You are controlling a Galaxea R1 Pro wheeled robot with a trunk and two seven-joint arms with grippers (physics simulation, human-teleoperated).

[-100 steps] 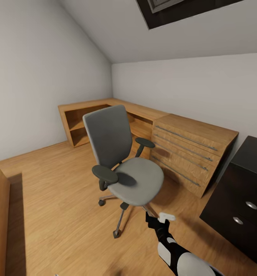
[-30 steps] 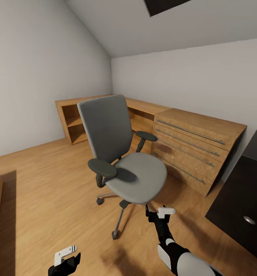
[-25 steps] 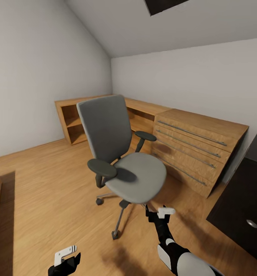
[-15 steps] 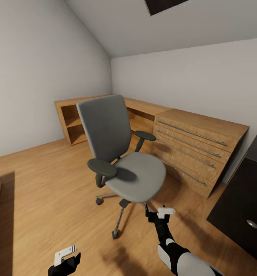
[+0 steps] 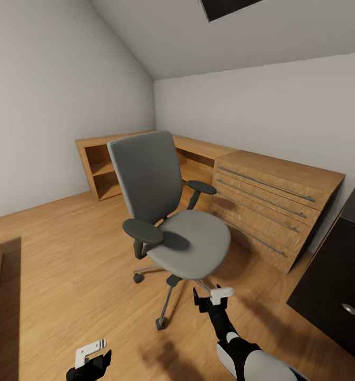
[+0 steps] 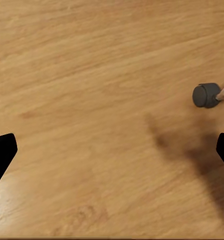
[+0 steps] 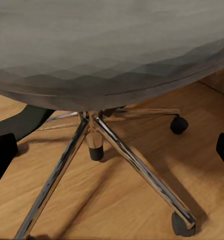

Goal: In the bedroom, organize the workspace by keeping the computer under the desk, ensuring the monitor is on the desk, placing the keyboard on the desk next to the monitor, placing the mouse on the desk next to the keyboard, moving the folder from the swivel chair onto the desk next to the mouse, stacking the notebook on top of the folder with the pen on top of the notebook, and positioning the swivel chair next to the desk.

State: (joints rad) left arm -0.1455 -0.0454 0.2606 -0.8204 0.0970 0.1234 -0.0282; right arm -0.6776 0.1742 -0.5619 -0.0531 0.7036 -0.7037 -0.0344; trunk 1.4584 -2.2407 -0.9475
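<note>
The swivel chair (image 5: pixel 167 211), grey in seat and tall back with black armrests and a chrome star base, stood on the wooden floor (image 5: pixel 66 275) in front of a light wooden drawer chest (image 5: pixel 270 206), its seat bare. The right wrist view looked down past the seat's edge at the chrome spokes and castors, with the right gripper (image 5: pixel 209 299) spread wide just short of the chair. The left wrist view showed floorboards and one castor (image 6: pixel 206 95), the left gripper (image 5: pixel 90 360) also spread apart, holding nothing; no writing could be read.
</note>
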